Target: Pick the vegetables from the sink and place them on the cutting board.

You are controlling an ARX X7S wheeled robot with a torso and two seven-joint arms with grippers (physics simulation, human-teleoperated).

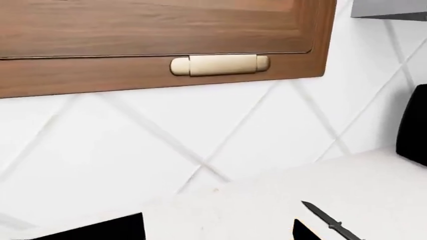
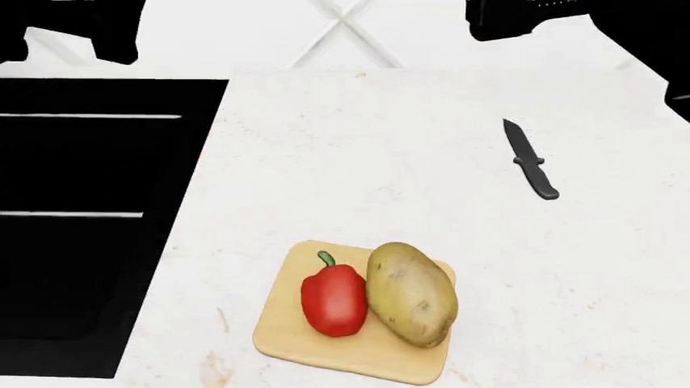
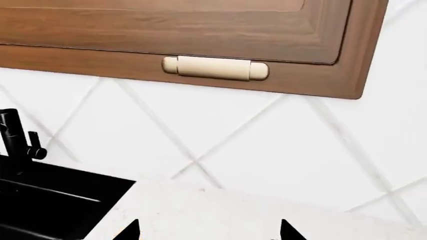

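Cutting board (image 2: 283,339) carries pepper (image 2: 334,299) and potato (image 2: 412,293), touching (sink (image 2: 86,202) vacated). Placement looks complete; you retract. Jaw state: cannot tell.

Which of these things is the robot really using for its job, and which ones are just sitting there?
For the job:
- small red bell pepper with a green stem, on the board
- oval yellowish-brown potato, on the board
- light tan wooden cutting board
- large black sink basin

Just lying about:
- black knife on the white countertop
- brown wooden cabinet with a brass handle
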